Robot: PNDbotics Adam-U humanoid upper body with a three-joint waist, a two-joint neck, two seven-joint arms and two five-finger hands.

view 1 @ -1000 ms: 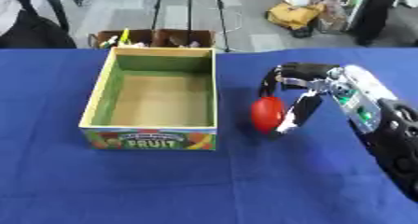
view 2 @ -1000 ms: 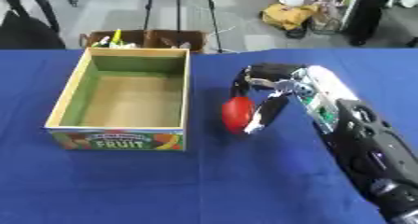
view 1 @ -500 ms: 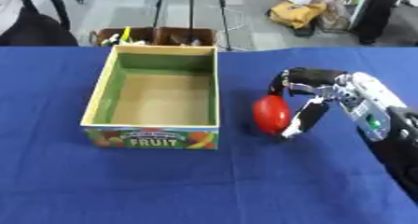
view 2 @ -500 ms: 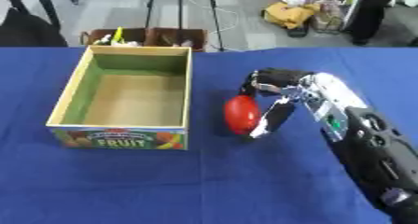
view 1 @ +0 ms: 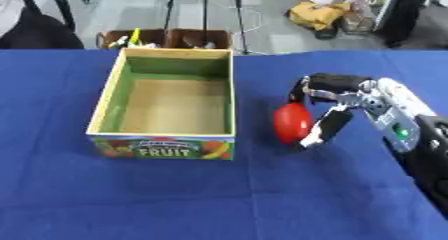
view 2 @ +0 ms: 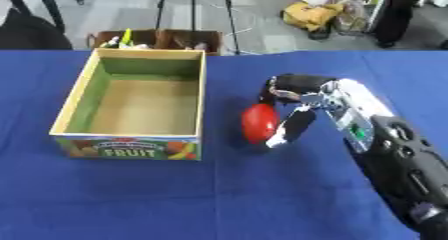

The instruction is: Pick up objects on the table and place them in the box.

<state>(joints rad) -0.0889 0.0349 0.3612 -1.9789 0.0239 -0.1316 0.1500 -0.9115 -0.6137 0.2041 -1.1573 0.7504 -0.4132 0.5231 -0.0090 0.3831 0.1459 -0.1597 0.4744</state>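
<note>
Fingers and thumb of the right hand now curl closer around the red object than they did a second ago: the upper fingers hook over its top and far side, while the thumb runs down its right flank to the cloth. Over that second the red object barely shifts; it stands on the blue table just to the right of the fruit box, apart from the box's right wall, with a strip of blue showing between them. The wrist sits a little lower and nearer the object than before, which suggests the grasp is being settled rather than the lift begun. Whether the object has left the cloth I cannot tell, since its lower edge merges with its own shadow, though it looks to be resting there. The box stays where it was, open-topped, its brown floor bare, so by my reading nothing has been placed yet and this is the first item of the task. The left hand shows in neither view. From here the job calls for a lift clear of the box's right wall, then a short carry leftward over the opening
</note>
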